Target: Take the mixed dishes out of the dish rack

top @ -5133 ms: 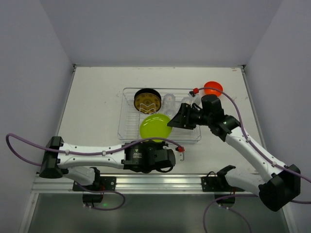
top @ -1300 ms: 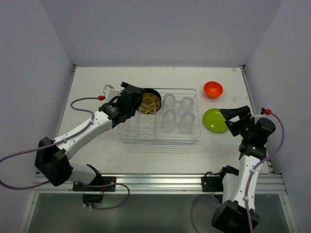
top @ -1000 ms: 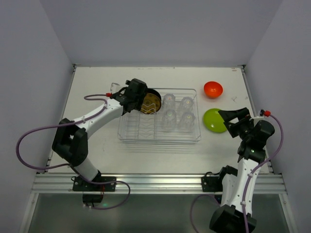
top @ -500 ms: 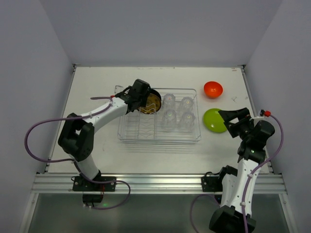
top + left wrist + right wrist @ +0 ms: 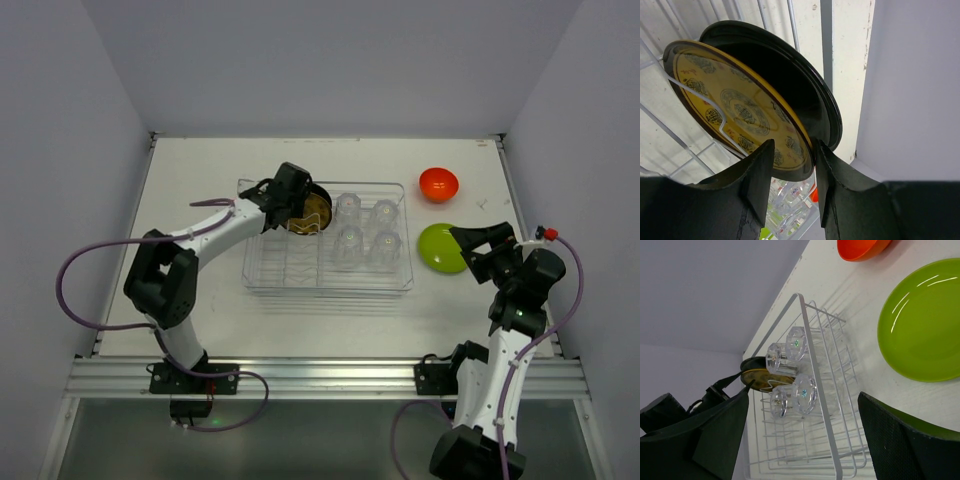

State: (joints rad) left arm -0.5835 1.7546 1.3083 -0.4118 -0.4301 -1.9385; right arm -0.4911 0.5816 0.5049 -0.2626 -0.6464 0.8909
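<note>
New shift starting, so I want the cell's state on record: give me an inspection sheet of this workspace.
Surface: white table, no spills seen.
Job's things: clear dish rack holds the black and patterned plates on edge and four tumblers; green plate and orange bowl lie on the table, right of it.
Clutter: nothing seen.
Tools: left tool straddles the patterned plate's rim, grip unclear; right tool open, empty, beside the green plate.
Cables: purple cables loop off each arm, touching no dish.
Surroundings: plain grey walls; metal rail at the near edge.

Bare rack slots [image 5: 290, 262] before patterned plate [image 5: 316, 212]; tumblers [image 5: 348, 240] alongside
</note>
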